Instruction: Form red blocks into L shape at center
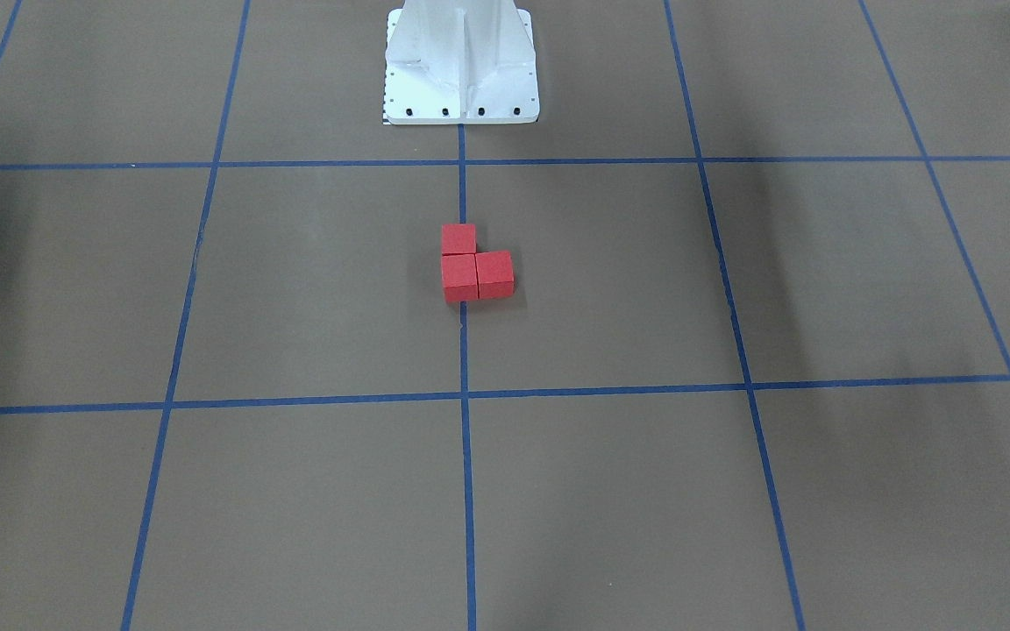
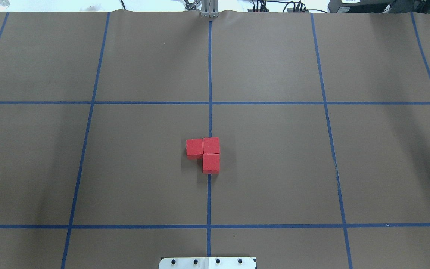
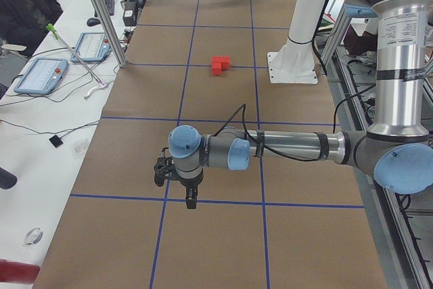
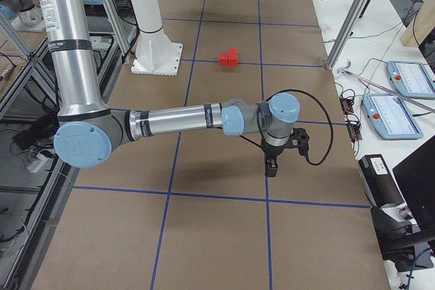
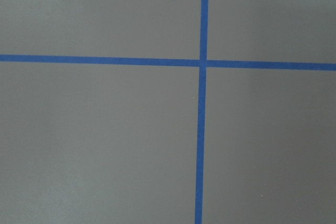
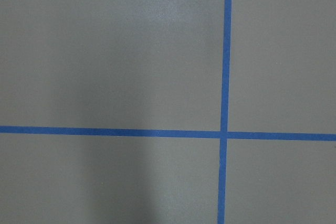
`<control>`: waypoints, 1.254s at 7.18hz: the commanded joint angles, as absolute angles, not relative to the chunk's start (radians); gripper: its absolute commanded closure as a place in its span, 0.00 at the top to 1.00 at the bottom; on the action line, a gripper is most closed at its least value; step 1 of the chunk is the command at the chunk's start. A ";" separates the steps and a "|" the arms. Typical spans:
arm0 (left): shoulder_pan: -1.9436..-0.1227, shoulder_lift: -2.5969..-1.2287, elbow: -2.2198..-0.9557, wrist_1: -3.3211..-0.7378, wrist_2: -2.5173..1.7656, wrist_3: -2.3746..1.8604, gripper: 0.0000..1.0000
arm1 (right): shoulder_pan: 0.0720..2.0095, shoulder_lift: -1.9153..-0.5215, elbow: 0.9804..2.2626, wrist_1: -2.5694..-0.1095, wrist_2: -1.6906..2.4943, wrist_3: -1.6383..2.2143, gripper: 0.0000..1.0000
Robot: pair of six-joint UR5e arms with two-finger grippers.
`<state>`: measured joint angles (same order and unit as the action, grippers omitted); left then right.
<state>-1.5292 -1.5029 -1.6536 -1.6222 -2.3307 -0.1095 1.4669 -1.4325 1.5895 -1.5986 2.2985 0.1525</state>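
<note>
Three red blocks sit touching in an L shape at the center (image 2: 209, 119) of the brown table, on the blue tape line. In the overhead view two blocks (image 2: 194, 147) (image 2: 211, 145) lie side by side and the third (image 2: 211, 163) sits nearer the base. They also show in the front view (image 1: 459, 276). My left gripper (image 3: 191, 201) hangs over a tape crossing far from the blocks; I cannot tell whether it is open or shut. My right gripper (image 4: 272, 166) hangs likewise at the other end; I cannot tell its state either. Both wrist views show only brown surface and tape.
The white robot base plate (image 1: 461, 88) stands behind the blocks on the middle line. Aluminium frame posts (image 4: 353, 18) and teach pendants (image 4: 394, 115) stand along the operators' side. A person (image 3: 24, 1) sits beyond the table's edge.
</note>
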 commanded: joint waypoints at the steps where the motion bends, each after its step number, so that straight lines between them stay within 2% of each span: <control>1: -1.529 -1.505 -1.664 -1.631 -2.333 -0.107 1.00 | 1.468 -1.445 1.600 -1.598 2.266 0.150 0.99; 9: -1.539 -1.486 -1.666 -1.635 -2.378 -0.110 1.00 | 1.468 -1.480 1.603 -1.601 2.284 0.158 0.99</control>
